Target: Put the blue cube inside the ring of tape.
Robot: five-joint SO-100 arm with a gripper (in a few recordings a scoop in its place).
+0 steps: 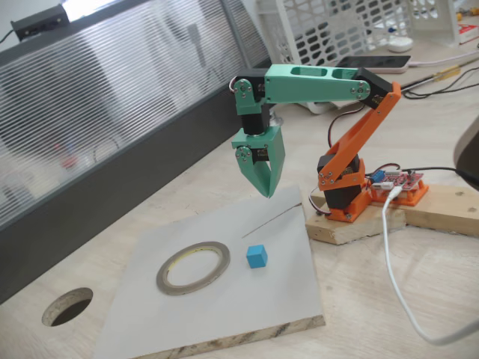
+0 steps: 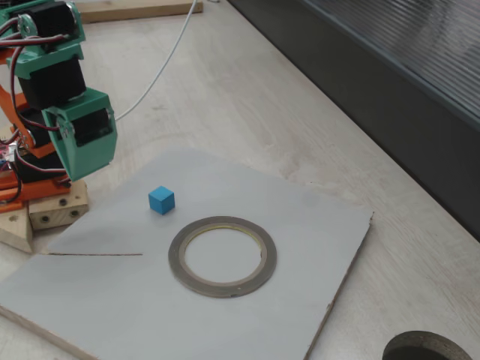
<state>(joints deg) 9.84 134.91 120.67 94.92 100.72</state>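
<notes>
Green two-finger gripper (image 1: 266,188) hung in the air above the board, fingers (image 1: 261,178) pressed together to a point, clenched on nothing; in the other fixed view the gripper (image 2: 75,169) sat at the left edge, its tips hard to make out. Small sky-blue matte cube (image 1: 257,256) lay on the pale grey flat board (image 1: 284,299), below the gripper and apart from it, untouched; same cube (image 2: 161,200) seen near the board's far-left part in the other fixed view. Thin flat ring of tape (image 1: 193,268), grey-brown band with a yellowish inner rim, lay flat on the board just beside the cube, not touching; its hollow centre showed bare board. In the other fixed view the ring (image 2: 223,256) sat right of and nearer the camera than the cube. Cube was outside the ring. Orange arm base (image 1: 346,196) stood on a wooden block (image 1: 359,223). Board rested on the light wooden counter (image 1: 419,299), which had a dark round hole (image 1: 67,307) cut through it.
</notes>
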